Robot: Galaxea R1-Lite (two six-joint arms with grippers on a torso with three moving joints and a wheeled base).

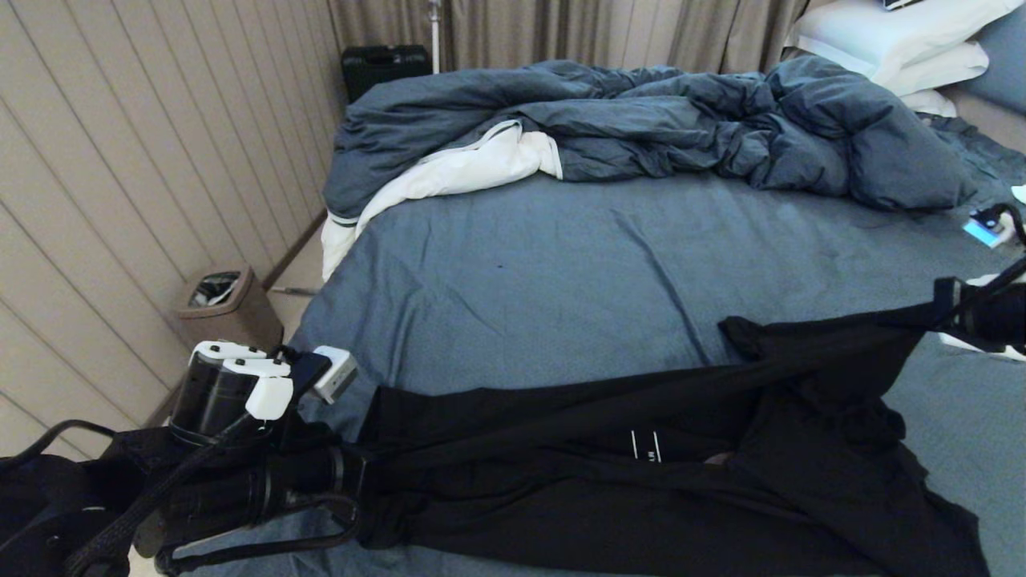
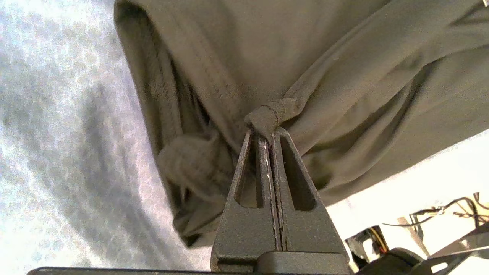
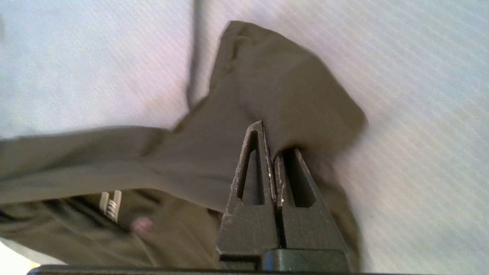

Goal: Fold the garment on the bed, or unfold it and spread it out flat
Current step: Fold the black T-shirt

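Black T-shirt (image 1: 641,473) stretched across near edge of the bed (image 1: 545,280), bunched into a band between both arms; right part sags in loose folds onto the sheet. Left end effector (image 2: 266,131) at near left, clamped tight on a rolled hem or seam of the shirt; left wrist view shows that pinched fold clearly, head view only shows dark arm meeting fabric there. Right end effector (image 3: 272,152) at right edge, pinched shut on the other end, cloth draped over one finger; only the right wrist view shows this clearly, the head view less so. Small white tag (image 1: 645,445) mid-shirt in head view, also seen in right wrist view (image 3: 110,202). Further back: bare blue sheet; crumpled dark-blue duvet (image 1: 681,128) with white lining; white pillows (image 1: 890,40) far right; bin (image 1: 220,308) on floor left.
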